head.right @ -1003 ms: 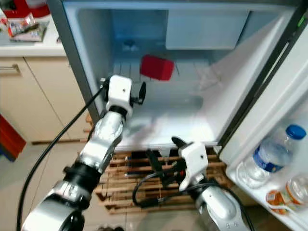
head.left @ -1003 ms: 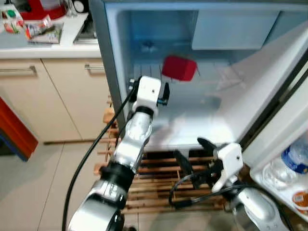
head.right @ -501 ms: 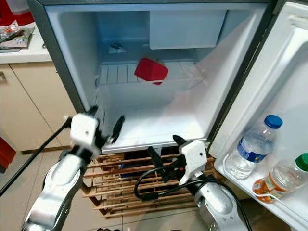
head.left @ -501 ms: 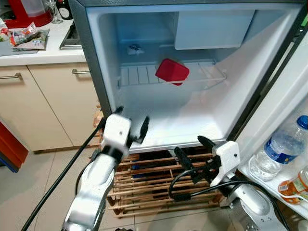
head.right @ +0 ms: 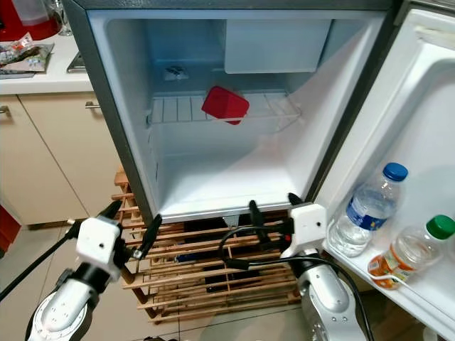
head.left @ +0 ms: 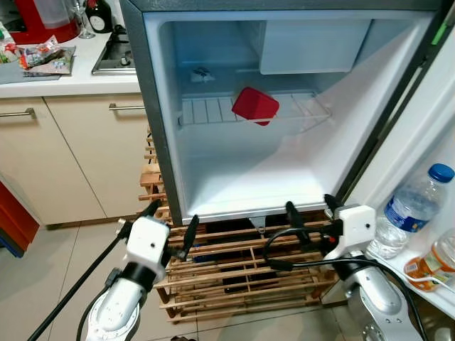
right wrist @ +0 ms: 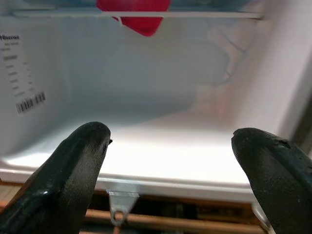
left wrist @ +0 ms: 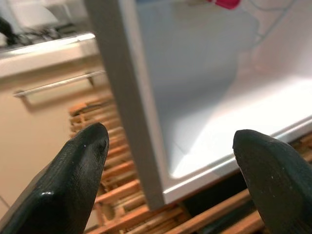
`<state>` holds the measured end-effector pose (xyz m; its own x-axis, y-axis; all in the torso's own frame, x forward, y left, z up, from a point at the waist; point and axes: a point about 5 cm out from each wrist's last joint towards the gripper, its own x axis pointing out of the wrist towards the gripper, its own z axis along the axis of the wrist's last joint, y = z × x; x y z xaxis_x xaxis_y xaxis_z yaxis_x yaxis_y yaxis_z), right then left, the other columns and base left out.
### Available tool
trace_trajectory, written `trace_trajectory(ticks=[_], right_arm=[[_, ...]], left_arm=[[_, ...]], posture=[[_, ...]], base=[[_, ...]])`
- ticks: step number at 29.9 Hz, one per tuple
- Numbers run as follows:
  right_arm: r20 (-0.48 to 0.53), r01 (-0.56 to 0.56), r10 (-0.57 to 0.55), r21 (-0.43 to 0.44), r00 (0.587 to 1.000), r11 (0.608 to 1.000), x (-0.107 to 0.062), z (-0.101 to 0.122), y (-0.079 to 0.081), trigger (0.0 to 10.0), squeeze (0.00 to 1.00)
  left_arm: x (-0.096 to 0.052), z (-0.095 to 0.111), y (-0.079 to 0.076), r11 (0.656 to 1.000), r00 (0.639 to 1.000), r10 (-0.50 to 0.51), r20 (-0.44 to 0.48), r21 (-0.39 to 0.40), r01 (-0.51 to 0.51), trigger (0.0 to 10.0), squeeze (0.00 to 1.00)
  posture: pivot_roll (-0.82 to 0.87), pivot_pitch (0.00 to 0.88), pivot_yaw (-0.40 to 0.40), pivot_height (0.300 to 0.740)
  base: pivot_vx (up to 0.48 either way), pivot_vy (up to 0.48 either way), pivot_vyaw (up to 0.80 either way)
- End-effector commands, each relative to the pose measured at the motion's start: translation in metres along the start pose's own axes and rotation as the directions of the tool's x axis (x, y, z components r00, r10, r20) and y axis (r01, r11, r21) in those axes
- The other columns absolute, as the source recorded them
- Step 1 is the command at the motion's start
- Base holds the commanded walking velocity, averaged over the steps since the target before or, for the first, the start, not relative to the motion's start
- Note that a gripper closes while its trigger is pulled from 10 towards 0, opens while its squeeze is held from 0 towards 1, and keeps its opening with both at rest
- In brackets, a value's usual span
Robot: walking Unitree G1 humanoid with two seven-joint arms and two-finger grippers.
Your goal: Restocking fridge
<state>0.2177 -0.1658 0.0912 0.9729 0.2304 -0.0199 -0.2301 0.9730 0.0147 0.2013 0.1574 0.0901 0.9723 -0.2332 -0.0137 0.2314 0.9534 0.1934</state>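
Far left: worktop (head.left: 64, 74) with some snack packets (head.left: 44, 54) on it, cream cabinets (head.left: 78, 156) underneath. Then the left tool (head.left: 170, 226), down low in front of the fridge's bottom left corner, fingers (left wrist: 73, 183) spread wide, released, grasping nothing, hanging over the wooden slatted rack (head.left: 234, 273) under the fridge. Fridge (head.left: 160, 142) wide open, mostly bare inside. Red container (head.left: 254, 105) sitting on the white wire shelf (head.left: 206, 110), roughly mid-shelf, poking a bit over the front edge, just below the closed freezer flap (head.left: 313, 44). Small pale thing at the back left above the shelf, too small to tell what. Next, the right tool (head.left: 310, 213) just in front of the fridge's lower lip, right of centre, also splayed open and empty, cable looping beneath it. Off to the right, door shelf (head.right: 398, 280) carrying a blue-capped water bottle (head.right: 366, 209) and a green-capped bottle (head.right: 409, 254) with an orange label, side by side.
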Motion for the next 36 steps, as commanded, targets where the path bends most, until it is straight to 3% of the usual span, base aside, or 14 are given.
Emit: trace_trajectory(ticks=[1,5,9,12,17,19,22,36], right_arm=[[-0.009,0.048,-0.048,0.0,0.999,0.999,-0.002,-0.006,-0.006,10.0,0.0],[0.005,0.063,-0.063,0.003,0.998,0.998,0.009,-0.007,-0.005,10.0,0.0],[0.022,0.085,-0.086,0.022,0.996,0.996,0.02,-0.006,-0.008,10.0,0.0],[0.022,0.086,-0.087,0.033,0.996,0.996,0.02,-0.007,-0.008,10.0,0.0],[0.002,0.122,-0.122,0.032,0.993,0.992,0.01,-0.015,-0.015,10.0,0.0],[-0.046,0.129,-0.129,0.003,0.991,0.992,-0.002,-0.027,-0.021,10.0,0.0],[-0.06,0.123,-0.123,-0.007,0.991,0.992,-0.005,-0.031,-0.022,10.0,0.0],[-0.029,0.07,-0.07,-0.015,0.997,0.997,0.006,-0.027,-0.017,10.0,0.0]], left_arm=[[0.004,0.004,-0.001,1.0,0.999,0.028,0.037,0.011,-0.028,10.0,0.0],[0.012,0.009,-0.007,0.998,0.997,0.056,0.047,-0.011,-0.056,10.0,0.0],[0.04,0.017,0.007,0.995,0.995,0.093,0.046,-0.048,-0.091,10.0,0.0],[0.046,0.015,0.01,0.991,0.993,0.113,0.03,-0.075,-0.11,10.0,0.0],[0.038,0.009,0.014,0.989,0.991,0.134,0.011,-0.062,-0.133,10.0,0.0],[0.033,0.002,0.018,0.988,0.99,0.141,-0.016,-0.059,-0.142,10.0,0.0],[0.034,0.003,0.018,0.988,0.99,0.143,-0.016,-0.062,-0.144,10.0,0.0],[0.043,0.004,0.014,0.989,0.991,0.134,0.001,-0.068,-0.134,10.0,0.0]], posture=[[-0.11,0.0,0.025,0.74],[-0.12,0.0,0.033,0.74],[-0.12,0.0,0.043,0.74],[-0.13,0.0,0.048,0.74],[-0.13,0.0,0.043,0.74],[-0.12,0.0,0.037,0.74],[-0.12,0.0,0.037,0.74],[-0.12,0.0,0.037,0.74]], base=[[0.0,0.0,0.0],[0.0,0.0,0.0],[0.0,0.0,0.0],[0.0,0.0,0.0],[0.0,0.0,0.0],[0.0,0.0,0.0],[0.0,0.0,0.0],[-0.134,0.0,0.0]])
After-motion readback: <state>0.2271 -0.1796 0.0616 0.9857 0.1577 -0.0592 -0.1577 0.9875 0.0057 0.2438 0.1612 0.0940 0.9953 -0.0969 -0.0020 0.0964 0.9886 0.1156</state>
